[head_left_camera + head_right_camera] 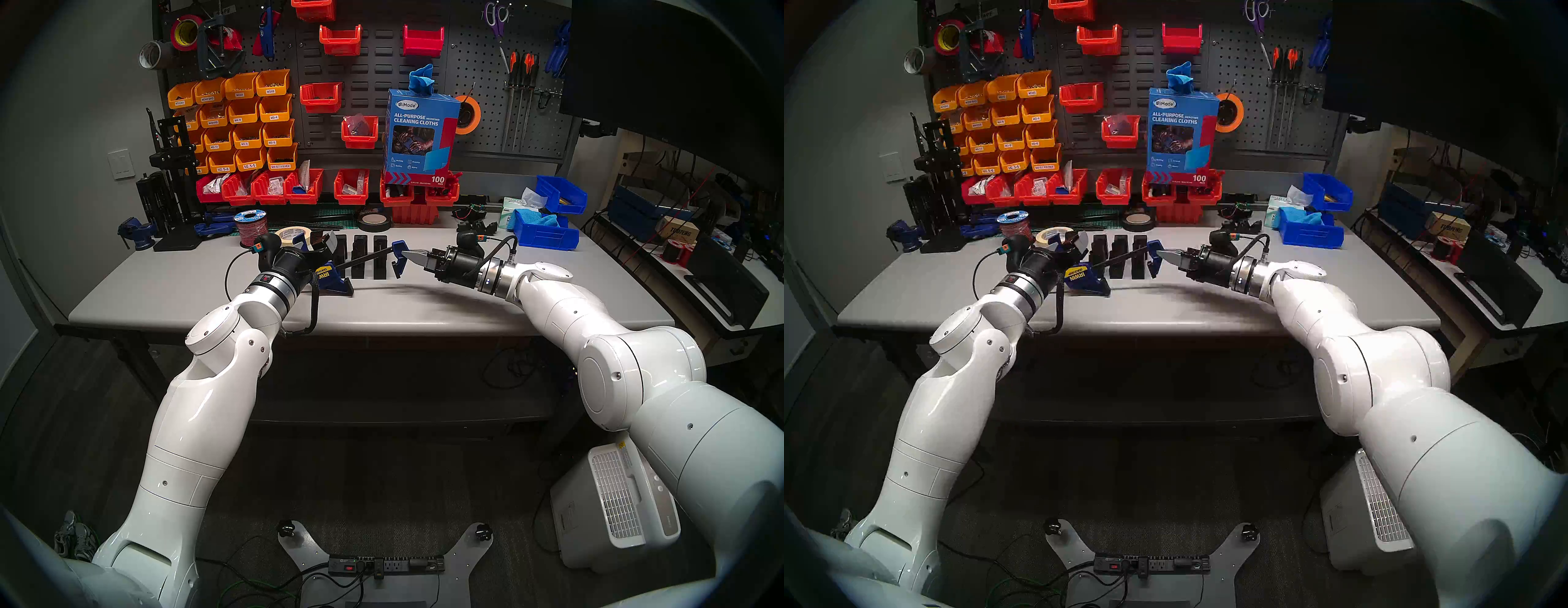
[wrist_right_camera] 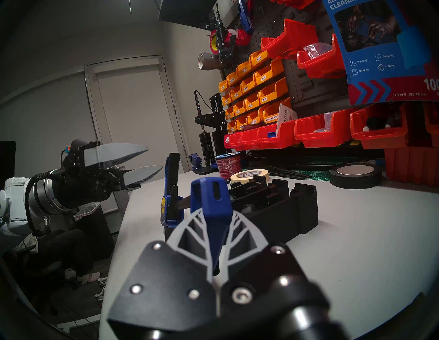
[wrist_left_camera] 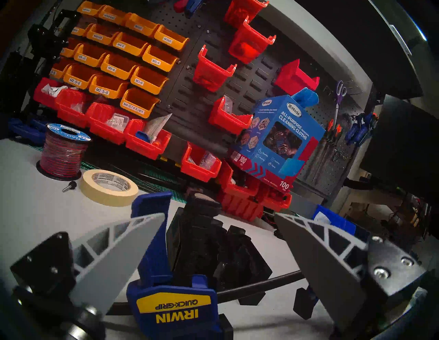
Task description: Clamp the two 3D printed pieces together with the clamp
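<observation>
Head view: masking tape [image 1: 292, 235] behind wide-open left jaws [image 1: 320, 250]; right jaws [image 1: 410, 256] tight on clamp [image 1: 335, 276] beside 3 printed pieces [image 1: 360, 254]

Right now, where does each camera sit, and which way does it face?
Head pair: high, looking down at the table; both arms show.
Left wrist: faces the pegboard; open left end effector straddles the clamp.
Right wrist: faces leftward; right end effector grips the clamp's end jaw.
All share the 3D printed pieces.
</observation>
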